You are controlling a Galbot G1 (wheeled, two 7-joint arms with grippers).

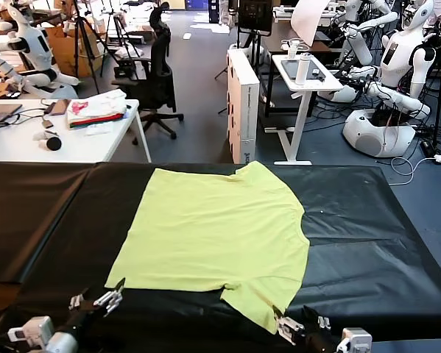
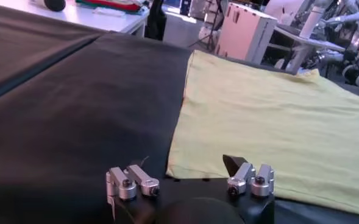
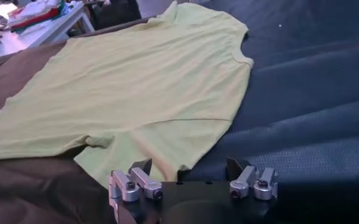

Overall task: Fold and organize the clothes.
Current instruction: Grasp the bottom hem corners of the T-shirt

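Note:
The lime yellow-green T-shirt [image 1: 220, 228] lies flat and sideways on the black table [image 1: 367, 250], hem to the left, neck to the right, one sleeve pointing at the near edge. My left gripper [image 1: 106, 298] is open and empty, just in front of the near hem corner. In the left wrist view the gripper [image 2: 188, 167] faces the shirt's [image 2: 270, 115] corner edge. My right gripper [image 1: 297, 327] is open and empty at the tip of the near sleeve. In the right wrist view the gripper [image 3: 190, 167] has the shirt's [image 3: 142, 79] sleeve edge between its fingers' line.
A white table [image 1: 29, 147] at the back left carries a pile of red, white and pink fabric [image 1: 95, 110]. An office chair [image 1: 157, 81], a white desk [image 1: 305, 73] and other robots [image 1: 389, 88] stand beyond the black table's far edge.

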